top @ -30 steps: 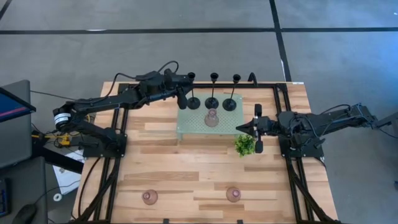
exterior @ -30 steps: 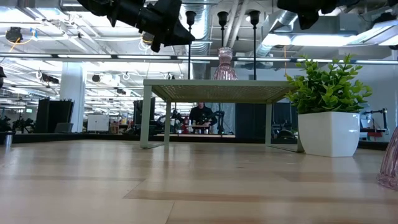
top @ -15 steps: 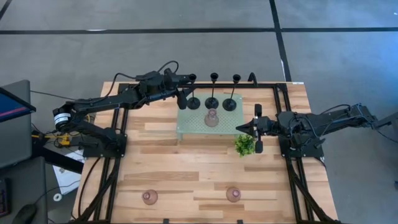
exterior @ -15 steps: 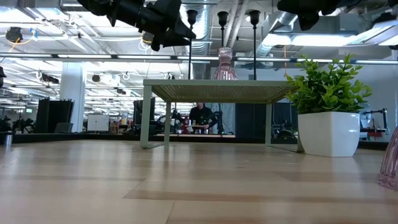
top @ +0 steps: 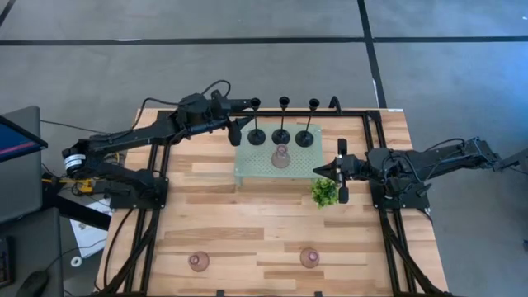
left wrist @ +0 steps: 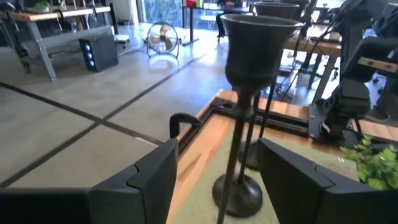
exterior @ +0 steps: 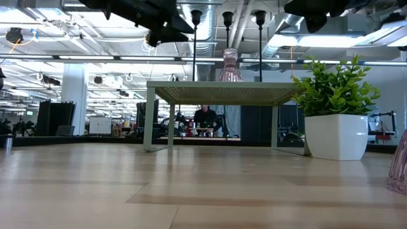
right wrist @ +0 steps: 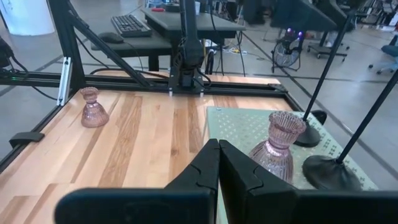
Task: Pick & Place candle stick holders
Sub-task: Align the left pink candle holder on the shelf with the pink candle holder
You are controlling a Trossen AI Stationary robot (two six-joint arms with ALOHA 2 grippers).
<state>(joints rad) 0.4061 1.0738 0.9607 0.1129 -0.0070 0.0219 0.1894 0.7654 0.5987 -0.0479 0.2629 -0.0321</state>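
Observation:
Three black candle stick holders [top: 257,136] [top: 281,135] [top: 305,135] stand upright on their disc bases in a row on the pale green tray [top: 247,169]. A pink holder [top: 281,157] stands in front of them on the tray. Two more pink ones [top: 198,261] [top: 309,258] stand near the table's front edge. My left gripper [top: 242,124] is open and level just left of the leftmost black holder. That holder's stem [left wrist: 239,143] rises between the fingers with a gap on each side. My right gripper [top: 339,170] waits shut, right of the tray.
A small green plant [top: 325,192] in a white pot sits by the tray's near right corner, under my right gripper. The tray stands raised on legs [exterior: 149,117]. Bare wood lies between the tray and the two pink holders in front.
My left gripper has opened and let go of the leftmost black holder. It has then drawn back a little toward the table's left edge. The holder stays upright on the tray.

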